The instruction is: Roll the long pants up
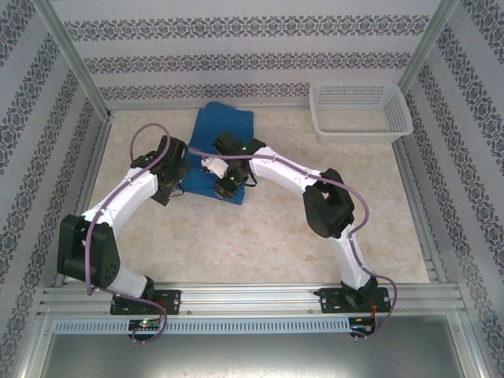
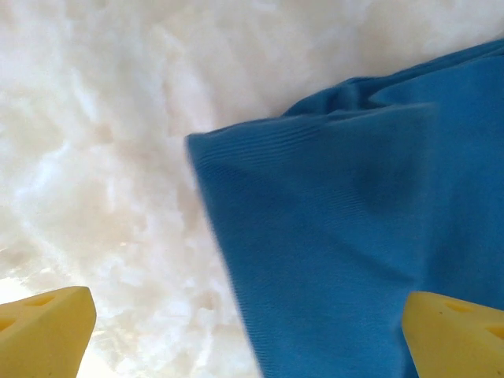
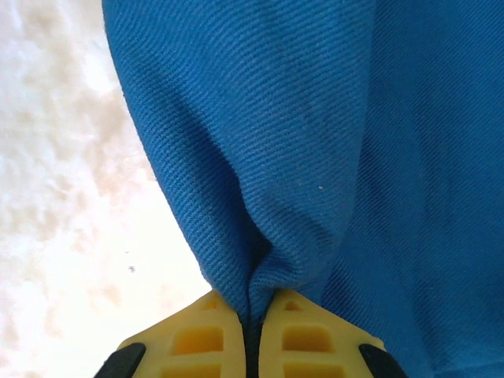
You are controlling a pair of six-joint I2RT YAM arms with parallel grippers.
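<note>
Left arm: white links with black joints and a purple cable; elbow low at the near left, forearm angled up toward the cloth, far left of the basket (image 1: 361,130).
Left gripper (image 1: 175,169): jaws wide apart and holding nothing. In its wrist view the gripper (image 2: 248,335) shows as blunt yellow fingers (image 2: 43,327), one in each bottom corner, one over table and one over cloth.
Table (image 1: 276,228): pale, mottled marble-look top, smooth and matte.
Pants (image 1: 224,126): royal-blue cloth lying flat as a narrow folded strip left of the basket and reaching as far back as it does. Fine diagonal weave; soft rounded folds at the corner in the left wrist view (image 2: 354,236).
Right gripper (image 1: 224,183): at the strip's near end. Yellow ribbed fingers (image 3: 197,339) are pressed together on a pinched ridge of pants (image 3: 315,118), and the cloth gathers into a crease at the tips (image 3: 252,315).
Right arm: elbow bent below the basket, forearm stretched leftward from there.
Basket: white plastic lattice, rectangular, at the far right corner.
</note>
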